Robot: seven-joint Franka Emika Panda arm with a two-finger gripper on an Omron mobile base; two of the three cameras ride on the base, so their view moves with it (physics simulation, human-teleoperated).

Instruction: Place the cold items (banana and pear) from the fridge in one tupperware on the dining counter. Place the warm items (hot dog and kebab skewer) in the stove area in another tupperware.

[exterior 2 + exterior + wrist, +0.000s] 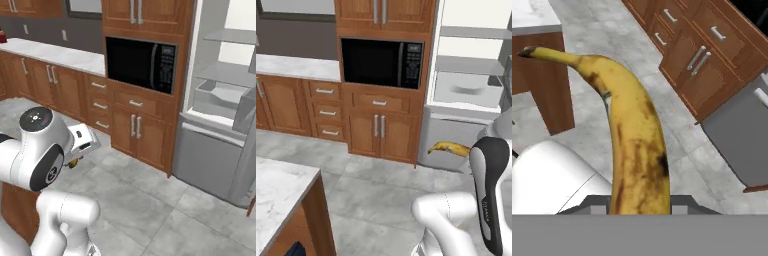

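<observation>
The white Franka arm with dark joints (488, 190) folds up from its base, elbow raised and forearm doubled back over the shoulder. Its two-finger gripper (75, 161), carried low beside the arm, is clamped on the speckled yellow banana (634, 150).

A black microwave (381, 62) is seen set among brown wooden cabinets (376, 131) at 12 o'clock, above grey tiled floor (376, 195).
</observation>
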